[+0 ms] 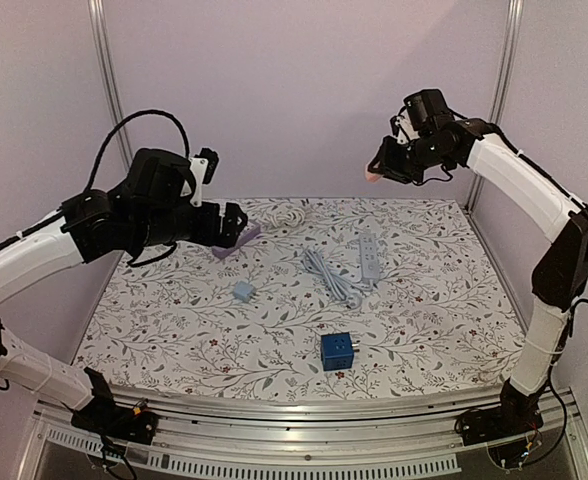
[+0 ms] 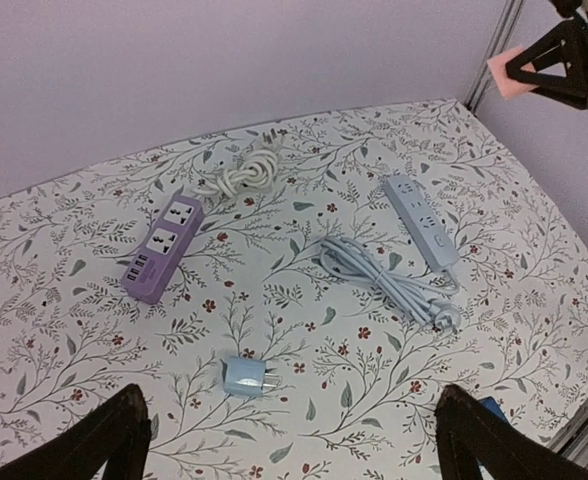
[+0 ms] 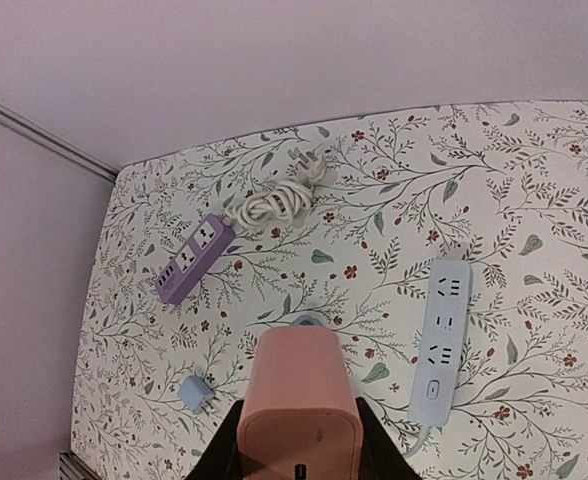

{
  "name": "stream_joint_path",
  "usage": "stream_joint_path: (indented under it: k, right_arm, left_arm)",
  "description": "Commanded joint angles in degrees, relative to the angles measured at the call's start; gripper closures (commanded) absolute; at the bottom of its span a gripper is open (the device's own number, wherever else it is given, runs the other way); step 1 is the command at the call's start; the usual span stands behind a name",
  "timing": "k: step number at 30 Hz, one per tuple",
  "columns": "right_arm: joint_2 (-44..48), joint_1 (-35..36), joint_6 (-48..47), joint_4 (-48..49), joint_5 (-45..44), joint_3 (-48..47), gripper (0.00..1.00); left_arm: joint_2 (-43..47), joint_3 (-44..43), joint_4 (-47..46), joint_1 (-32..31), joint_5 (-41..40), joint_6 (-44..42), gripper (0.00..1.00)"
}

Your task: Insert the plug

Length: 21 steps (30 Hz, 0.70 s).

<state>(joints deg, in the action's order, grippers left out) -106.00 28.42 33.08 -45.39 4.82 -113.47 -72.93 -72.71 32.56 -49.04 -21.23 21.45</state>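
My right gripper (image 1: 382, 168) is raised high above the table's far right and is shut on a pink plug adapter (image 3: 298, 405), also seen in the left wrist view (image 2: 514, 72). A pale blue power strip (image 1: 369, 257) with its bundled cable (image 1: 331, 276) lies right of centre. A purple power strip (image 2: 163, 247) with a coiled white cord (image 2: 246, 174) lies toward the back, left of centre. A small light-blue plug (image 2: 244, 377) lies on the cloth. My left gripper (image 2: 289, 440) is open, held above the table's left side, holding nothing.
A dark blue cube socket (image 1: 337, 351) sits near the front centre. The floral tablecloth (image 1: 444, 300) covers the table. Metal frame posts (image 1: 105, 75) stand at the back corners, with walls close behind.
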Motion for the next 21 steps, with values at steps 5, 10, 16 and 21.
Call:
stream_joint_path:
  k: [5, 10, 16, 21]
  right_arm:
    - [-9.86, -2.85, -3.23, -11.23, 7.10, -4.65, 1.00]
    - [-14.40, -2.87, -4.51, -14.78, 5.55, -4.82, 1.00]
    - [-17.93, -3.17, -7.74, -16.03, 2.56, -4.29, 1.00]
    - [-20.37, -3.63, -10.25, -16.38, 3.39, -3.08, 1.00]
  left_arm:
    - [5.69, 2.55, 4.65, 1.80, 1.63, -1.96, 0.00]
    - [6.76, 2.69, 6.88, 2.44, 4.59, -3.43, 0.00]
    - [8.74, 4.24, 7.37, 2.54, 6.36, -2.82, 0.01]
    - [10.99, 6.77, 5.89, 2.54, 8.12, -0.73, 0.01]
